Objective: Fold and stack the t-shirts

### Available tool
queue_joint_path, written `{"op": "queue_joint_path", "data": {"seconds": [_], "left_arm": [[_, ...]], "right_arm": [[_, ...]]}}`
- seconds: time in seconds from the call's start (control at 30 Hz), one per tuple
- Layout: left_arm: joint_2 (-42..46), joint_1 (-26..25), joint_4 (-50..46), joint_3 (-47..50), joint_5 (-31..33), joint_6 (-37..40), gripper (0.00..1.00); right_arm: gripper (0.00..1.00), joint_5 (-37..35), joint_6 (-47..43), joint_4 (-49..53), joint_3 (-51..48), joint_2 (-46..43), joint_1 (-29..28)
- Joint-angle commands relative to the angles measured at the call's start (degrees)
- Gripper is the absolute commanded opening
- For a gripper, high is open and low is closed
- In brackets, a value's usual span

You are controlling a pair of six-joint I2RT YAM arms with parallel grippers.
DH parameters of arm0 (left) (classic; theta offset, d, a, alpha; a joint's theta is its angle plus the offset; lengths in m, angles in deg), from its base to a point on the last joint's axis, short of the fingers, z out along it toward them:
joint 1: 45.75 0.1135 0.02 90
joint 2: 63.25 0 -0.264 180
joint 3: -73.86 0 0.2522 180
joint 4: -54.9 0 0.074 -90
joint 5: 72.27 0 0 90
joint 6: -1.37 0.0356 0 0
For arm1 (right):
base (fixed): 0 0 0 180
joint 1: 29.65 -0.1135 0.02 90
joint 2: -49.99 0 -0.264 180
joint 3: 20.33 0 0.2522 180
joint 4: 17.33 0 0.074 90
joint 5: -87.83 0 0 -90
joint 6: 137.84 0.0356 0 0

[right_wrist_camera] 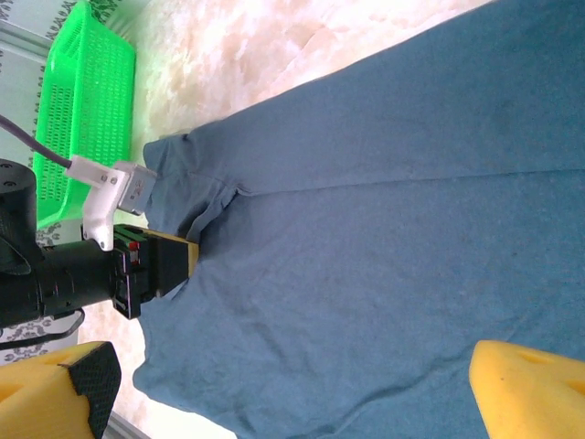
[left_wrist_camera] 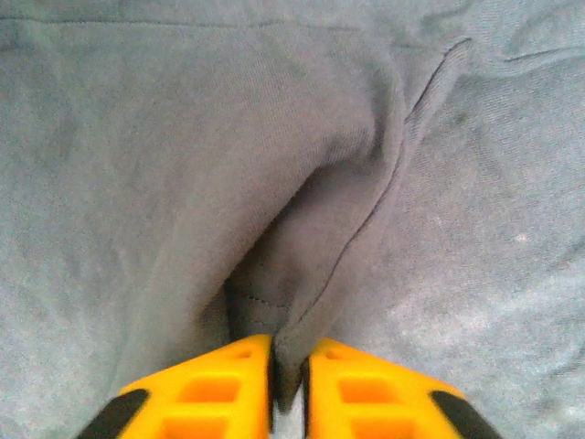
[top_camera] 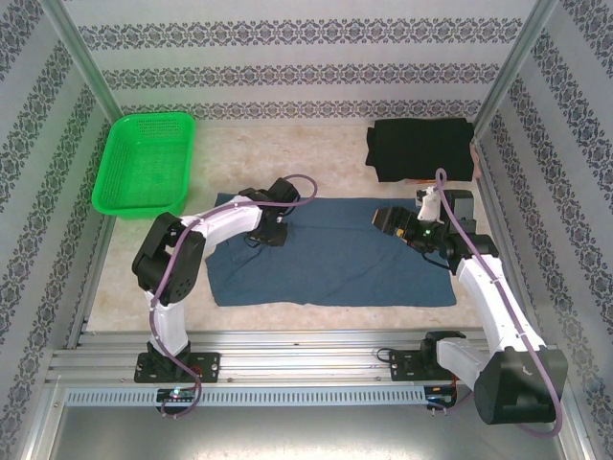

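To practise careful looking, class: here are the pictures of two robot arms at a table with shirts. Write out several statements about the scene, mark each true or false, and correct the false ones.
1. The left gripper is pinched shut on a raised fold of the blue t-shirt. True.
2. The black t-shirt lies inside the green basket. False: it lies folded on the table at the far right, and the basket stands at the far left.
3. The right gripper is open above the blue t-shirt. True.
4. The blue t-shirt is stacked on the black t-shirt. False: it lies spread out nearer the arms, apart from it.
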Motion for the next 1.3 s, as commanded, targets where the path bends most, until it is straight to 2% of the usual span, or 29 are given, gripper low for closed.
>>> {"op": "queue_joint_path", "data": {"seconds": [0.0, 0.3, 0.43, 0.67, 1.1, 1.27], "left_arm": [[1.5, -0.4, -0.9, 0.2, 0.2, -0.6, 0.21], [-0.8, -0.4, 0.5, 0.4, 0.3, -0.6, 0.21], [-1.8, -0.4, 0.9, 0.1, 0.3, -0.4, 0.16], [-1.6, -0.5, 0.3, -0.6, 0.4, 0.3, 0.0], [6.3, -2.6, -3.1, 0.1, -7.9, -5.1, 0.0], [6.7, -3.3, -3.3, 0.0, -10.2, -6.7, 0.0]], "right_arm": [[0.98, 1.7, 0.5, -0.9, -0.7, 0.3, -0.1], [0.98, 2.0, 0.4, -0.8, -0.8, 0.2, -0.1], [0.98, 2.0, 0.4, -0.7, -0.8, 0.3, -0.1], [0.98, 1.9, 0.6, -0.9, -0.9, 0.2, -0.1], [0.98, 0.3, 0.5, -1.1, -0.3, 0.3, -0.1], [0.98, 0.4, 0.7, -1.3, -0.1, 1.3, -0.2]]}}
